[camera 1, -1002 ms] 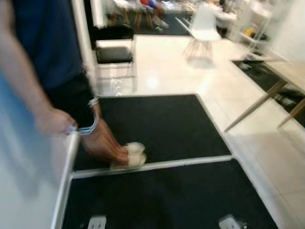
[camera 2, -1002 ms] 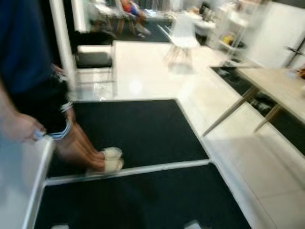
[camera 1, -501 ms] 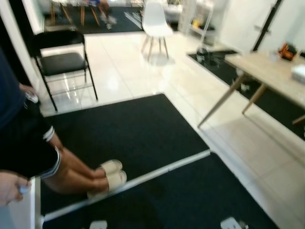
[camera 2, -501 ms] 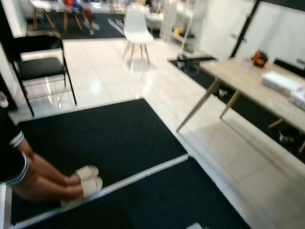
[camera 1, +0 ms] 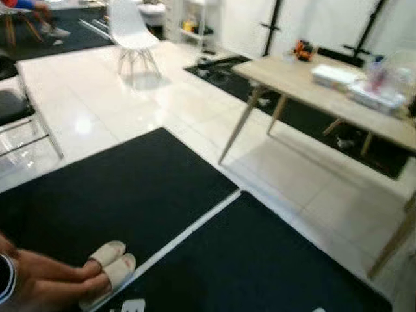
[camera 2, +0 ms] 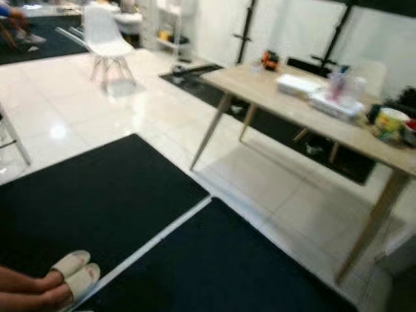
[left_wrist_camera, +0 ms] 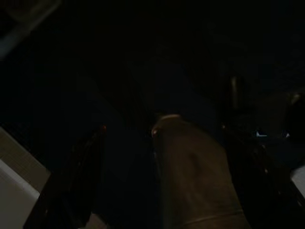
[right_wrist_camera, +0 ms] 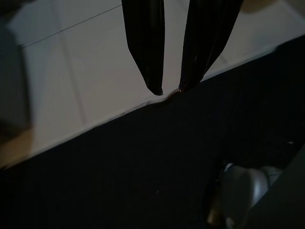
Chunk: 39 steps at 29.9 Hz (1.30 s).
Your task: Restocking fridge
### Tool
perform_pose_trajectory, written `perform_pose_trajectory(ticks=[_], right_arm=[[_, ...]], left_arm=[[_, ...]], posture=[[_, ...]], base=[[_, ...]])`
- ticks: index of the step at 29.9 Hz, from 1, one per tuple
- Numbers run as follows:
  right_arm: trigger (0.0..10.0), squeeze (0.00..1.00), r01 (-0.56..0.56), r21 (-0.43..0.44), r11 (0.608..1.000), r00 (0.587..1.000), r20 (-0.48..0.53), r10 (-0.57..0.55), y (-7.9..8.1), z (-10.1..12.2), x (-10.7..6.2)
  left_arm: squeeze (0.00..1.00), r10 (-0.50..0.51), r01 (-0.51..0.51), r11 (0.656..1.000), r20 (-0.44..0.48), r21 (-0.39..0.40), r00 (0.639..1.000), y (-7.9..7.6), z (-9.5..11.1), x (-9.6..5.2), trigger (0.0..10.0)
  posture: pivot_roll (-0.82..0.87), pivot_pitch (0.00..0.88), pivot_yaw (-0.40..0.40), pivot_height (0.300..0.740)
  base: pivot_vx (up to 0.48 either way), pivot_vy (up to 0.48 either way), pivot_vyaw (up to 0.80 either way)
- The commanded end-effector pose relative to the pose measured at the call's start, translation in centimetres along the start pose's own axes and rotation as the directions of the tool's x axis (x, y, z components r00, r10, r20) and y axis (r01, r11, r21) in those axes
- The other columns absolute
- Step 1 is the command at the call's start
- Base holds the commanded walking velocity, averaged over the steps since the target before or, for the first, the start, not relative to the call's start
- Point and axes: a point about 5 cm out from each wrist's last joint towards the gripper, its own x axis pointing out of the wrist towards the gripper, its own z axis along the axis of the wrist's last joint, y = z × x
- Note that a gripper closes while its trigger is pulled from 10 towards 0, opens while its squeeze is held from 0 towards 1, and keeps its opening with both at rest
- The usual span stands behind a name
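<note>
My right gripper (right_wrist_camera: 170, 90) hangs low over the line where the white tile meets a black mat (right_wrist_camera: 143, 162). Its two fingers lie close together with nothing between them. The left wrist view is very dark; a tan shape, probably a person's leg (left_wrist_camera: 190, 176), can be made out in it. A light wooden table (camera 2: 292, 107) stands ahead to the right. On it are a white box (camera 2: 298, 84), a clear container (camera 2: 338, 97), a colourful bowl (camera 2: 390, 123) and a small orange object (camera 2: 268, 62).
A person's bare legs (camera 1: 45, 283) in pale slippers (camera 1: 110, 260) stand on a black mat (camera 1: 117, 195) at the lower left. A second black mat (camera 2: 214, 260) lies under me. A white chair (camera 1: 130, 32) and a black folding chair (camera 1: 13, 110) stand further back on the glossy tile.
The whole picture has swung right: the person slid off to the lower left edge and the wooden table with its items came into view.
</note>
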Motion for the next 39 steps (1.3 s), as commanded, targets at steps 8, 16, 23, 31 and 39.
perform_pose_trajectory(ticks=[8,16,23,31,39], right_arm=[[10.0,0.00,0.021,-0.002,1.000,1.000,-0.020,-0.021,-0.4,-0.3,-0.1],[10.0,0.00,0.036,0.011,0.999,0.999,-0.027,-0.036,-0.5,-0.5,-0.1],[10.0,0.00,0.063,0.041,0.997,0.998,-0.029,-0.061,-0.9,-0.5,-0.2],[10.0,0.00,0.072,0.087,0.994,0.997,-0.024,-0.070,-0.5,-0.5,-0.1],[10.0,0.00,0.046,0.121,0.992,0.998,-0.045,-0.041,1.5,-1.6,0.1]], left_arm=[[0.00,-0.003,0.003,1.000,-0.005,0.024,1.000,-0.2,0.0,0.0,10.0],[0.00,0.000,0.000,1.000,-0.005,0.028,1.000,-0.1,0.0,0.0,10.0],[0.00,0.002,-0.002,1.000,-0.002,0.031,1.000,-0.2,0.0,0.0,10.0],[0.00,0.014,-0.014,1.000,-0.013,0.016,1.000,0.8,-0.1,-0.1,10.0],[0.00,0.032,-0.032,0.999,-0.007,0.036,0.999,2.1,0.7,-0.2,10.0]], posture=[[-0.06,0.000,-0.034,0.740],[-0.06,0.000,-0.034,0.740],[-0.07,0.000,-0.036,0.740],[-0.09,0.000,0.002,0.740],[-0.09,0.000,0.027,0.740]], base=[[0.000,0.000,-0.78],[0.000,0.000,-0.78],[0.000,0.000,-0.78],[0.000,0.000,-0.78],[0.000,0.000,-0.78]])
